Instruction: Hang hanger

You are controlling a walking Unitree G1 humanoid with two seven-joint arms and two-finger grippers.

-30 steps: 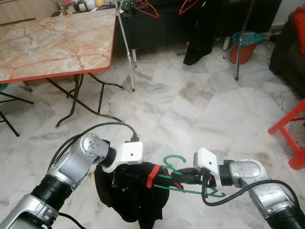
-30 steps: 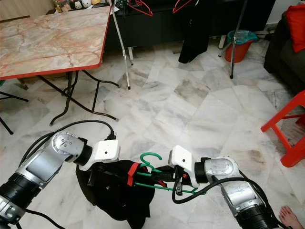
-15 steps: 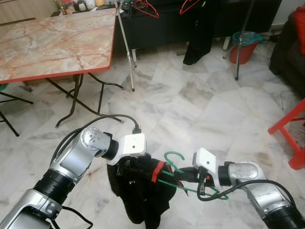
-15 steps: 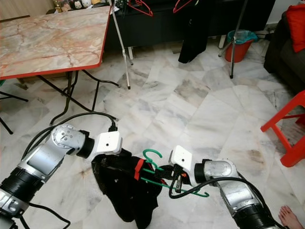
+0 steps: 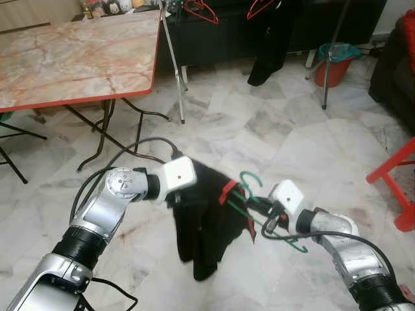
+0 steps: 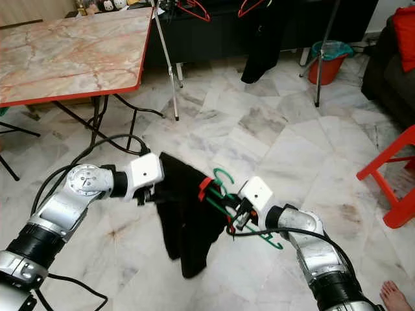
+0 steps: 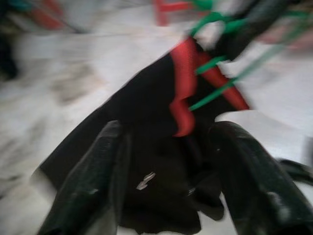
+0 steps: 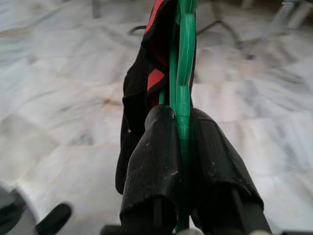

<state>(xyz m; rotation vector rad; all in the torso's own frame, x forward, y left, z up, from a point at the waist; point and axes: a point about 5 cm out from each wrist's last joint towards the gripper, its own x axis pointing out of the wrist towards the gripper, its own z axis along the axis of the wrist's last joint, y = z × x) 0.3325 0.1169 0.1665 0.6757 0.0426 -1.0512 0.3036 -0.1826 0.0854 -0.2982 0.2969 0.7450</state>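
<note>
Left gripper [image 5: 185, 194] is open and empty beside a black garment [image 5: 207, 227], jaws spread in the wrist view with the cloth beyond the fingertips. Garment with red collar is hanging over the marble floor [image 5: 259, 136], draped on a green hanger [image 5: 249, 194]. Right gripper [image 5: 259, 210] is pinching the hanger, jaws pressed on its green wire. Marble-topped table [image 5: 78, 58] at far left; clothes rack [image 5: 172, 58] with red hangers [image 5: 201, 10] beyond.
</note>
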